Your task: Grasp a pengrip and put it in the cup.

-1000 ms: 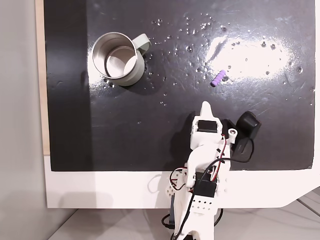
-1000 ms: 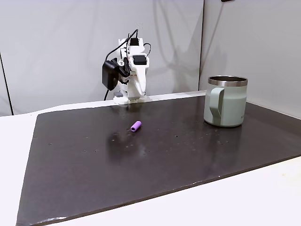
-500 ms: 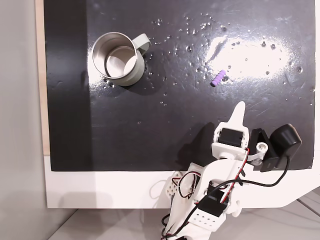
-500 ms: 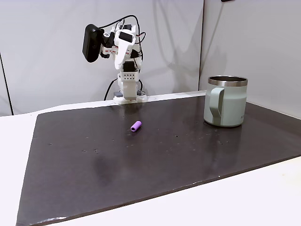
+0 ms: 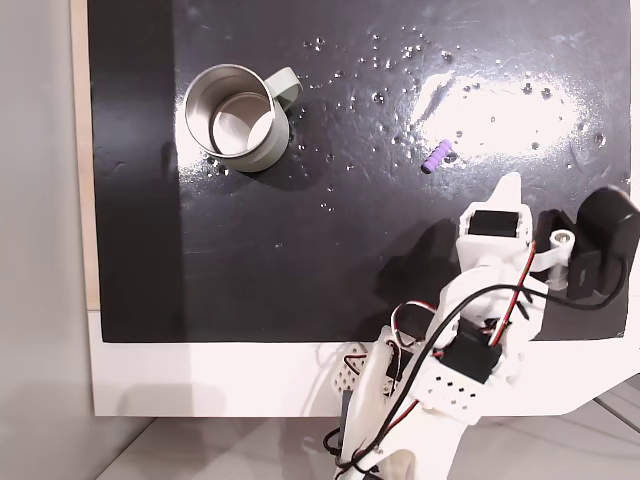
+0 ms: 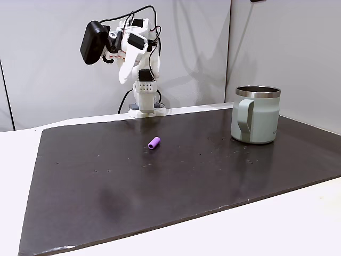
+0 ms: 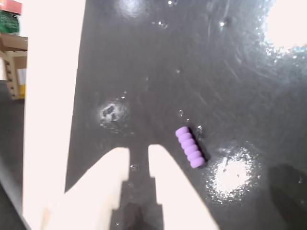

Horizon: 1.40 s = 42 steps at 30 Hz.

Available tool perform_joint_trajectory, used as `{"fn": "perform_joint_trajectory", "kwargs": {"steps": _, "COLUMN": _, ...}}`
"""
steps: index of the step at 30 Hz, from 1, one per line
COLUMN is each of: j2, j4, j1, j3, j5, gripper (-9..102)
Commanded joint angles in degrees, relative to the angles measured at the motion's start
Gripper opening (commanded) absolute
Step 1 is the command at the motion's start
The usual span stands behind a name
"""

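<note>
The purple ribbed pengrip (image 5: 436,156) lies on the black mat, right of centre in the top-down fixed view, and appears too in the side fixed view (image 6: 154,143). The silver cup (image 5: 235,115) with its grey-green handle stands upright at the far left; it stands at the right in the side view (image 6: 256,114). My gripper (image 5: 510,185) hangs high above the mat (image 6: 123,76), short of the pengrip and a little to its right. In the wrist view the pengrip (image 7: 190,146) lies just right of the fingertips (image 7: 138,152). The jaws stand nearly together with a thin slit and hold nothing.
The black mat (image 5: 330,250) covers a white table (image 5: 200,380), and bright glare and small specks mark its right half. A black camera (image 6: 91,42) rides beside the wrist. A grey wall stands behind the arm's base (image 6: 145,109).
The arm has risen from its folded pose and swung right in the top-down view, so the gripper tip is now farther from the pengrip. The pengrip and the cup have stayed put.
</note>
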Motion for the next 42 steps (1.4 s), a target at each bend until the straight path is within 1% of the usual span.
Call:
{"fn": "perform_joint_trajectory", "kwargs": {"steps": 1, "j2": -10.28, "j4": -2.02, "j1": -1.23, "j3": -9.76, "j5": -2.02, "gripper": 0}}
{"fn": "perform_joint_trajectory", "kwargs": {"steps": 11, "j2": -36.21, "j4": -3.96, "j1": -3.43, "j3": -25.05, "j5": -9.49, "gripper": 1}}
{"fn": "perform_joint_trajectory", "kwargs": {"steps": 17, "j2": -44.74, "j4": -4.31, "j1": -3.96, "j3": -28.83, "j5": -13.97, "gripper": 20}}
{"fn": "perform_joint_trajectory", "kwargs": {"steps": 20, "j2": -47.55, "j4": -6.42, "j1": -4.75, "j3": -29.0, "j5": -15.38, "gripper": 26}}
{"fn": "perform_joint_trajectory", "kwargs": {"steps": 22, "j2": -49.22, "j4": -7.91, "j1": -5.54, "j3": -28.83, "j5": -15.47, "gripper": 26}}
{"fn": "perform_joint_trajectory", "kwargs": {"steps": 28, "j2": -53.61, "j4": -8.35, "j1": -8.53, "j3": -27.86, "j5": -17.05, "gripper": 26}}
{"fn": "perform_joint_trajectory", "kwargs": {"steps": 33, "j2": -53.88, "j4": -11.95, "j1": -10.28, "j3": -21.27, "j5": -20.48, "gripper": 26}}
{"fn": "perform_joint_trajectory", "kwargs": {"steps": 42, "j2": -53.61, "j4": -13.27, "j1": -11.43, "j3": -14.59, "j5": -25.49, "gripper": 24}}
